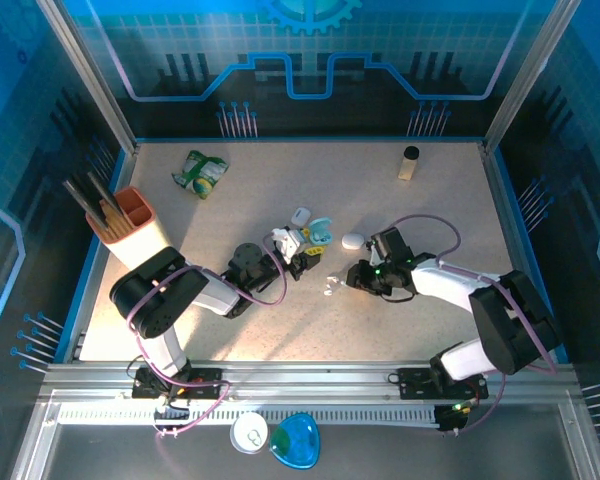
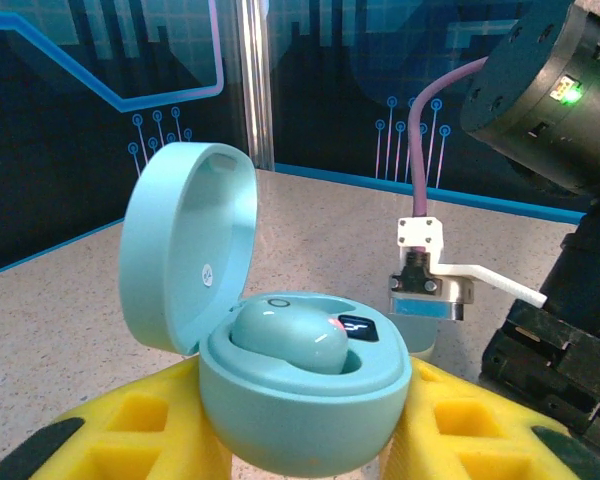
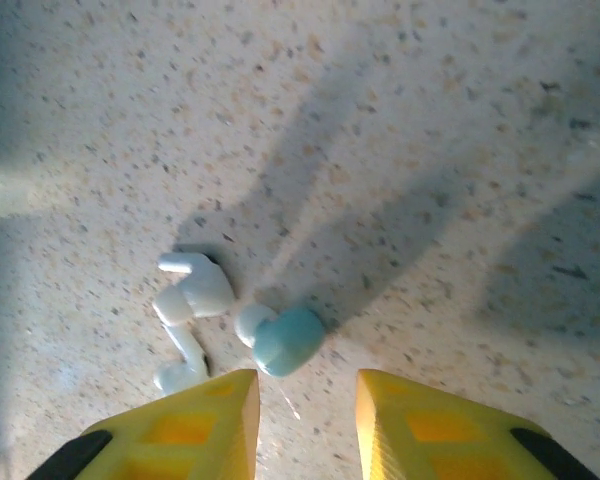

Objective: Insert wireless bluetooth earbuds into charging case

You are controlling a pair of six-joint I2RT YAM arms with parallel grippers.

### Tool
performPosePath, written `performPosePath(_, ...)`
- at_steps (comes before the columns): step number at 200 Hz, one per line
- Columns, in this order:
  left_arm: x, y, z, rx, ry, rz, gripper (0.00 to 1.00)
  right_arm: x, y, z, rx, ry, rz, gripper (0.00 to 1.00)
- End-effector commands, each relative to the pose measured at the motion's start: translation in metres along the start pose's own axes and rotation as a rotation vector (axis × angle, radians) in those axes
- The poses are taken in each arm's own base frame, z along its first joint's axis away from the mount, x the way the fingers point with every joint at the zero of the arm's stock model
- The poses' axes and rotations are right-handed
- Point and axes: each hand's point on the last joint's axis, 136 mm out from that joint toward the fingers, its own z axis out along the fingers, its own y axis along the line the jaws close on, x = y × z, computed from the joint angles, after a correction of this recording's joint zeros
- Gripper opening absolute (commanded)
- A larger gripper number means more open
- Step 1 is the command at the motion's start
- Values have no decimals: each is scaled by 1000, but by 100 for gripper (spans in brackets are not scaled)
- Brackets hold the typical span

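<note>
An open pale teal charging case [image 2: 300, 395] sits between the yellow fingers [image 2: 130, 425] of my left gripper [image 2: 300, 425], which is shut on it. Its lid [image 2: 185, 245] stands up at the left, and one teal earbud [image 2: 285, 335] lies in a well. In the top view the case [image 1: 321, 232] is at mid-table with the left gripper [image 1: 308, 243]. My right gripper [image 3: 305, 390] hangs open just above the table, nothing between its fingers. A loose teal earbud [image 3: 285, 338] lies just beyond the fingertips, with white earbuds [image 3: 192, 295] to its left. These earbuds [image 1: 330, 287] lie left of the right gripper [image 1: 352, 279].
A white closed case [image 1: 352, 240] and another white case [image 1: 300, 215] lie near the teal one. An orange tool holder [image 1: 135, 215] stands far left, a green packet [image 1: 202, 172] at the back left, a small bottle [image 1: 410, 162] at the back right. The right arm's wrist [image 2: 540, 90] looms close by.
</note>
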Motion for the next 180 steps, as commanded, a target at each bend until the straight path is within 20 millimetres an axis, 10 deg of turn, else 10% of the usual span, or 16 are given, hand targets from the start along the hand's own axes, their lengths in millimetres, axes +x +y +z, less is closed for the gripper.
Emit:
performPosePath(1, -11, 0, -4, 6, -38, 17, 35, -9, 16, 3, -53, -24, 0, 34)
performPosePath(180, -4, 0, -9, 3, -18, 36, 35, -8, 9, 15, -20, 6, 28, 18)
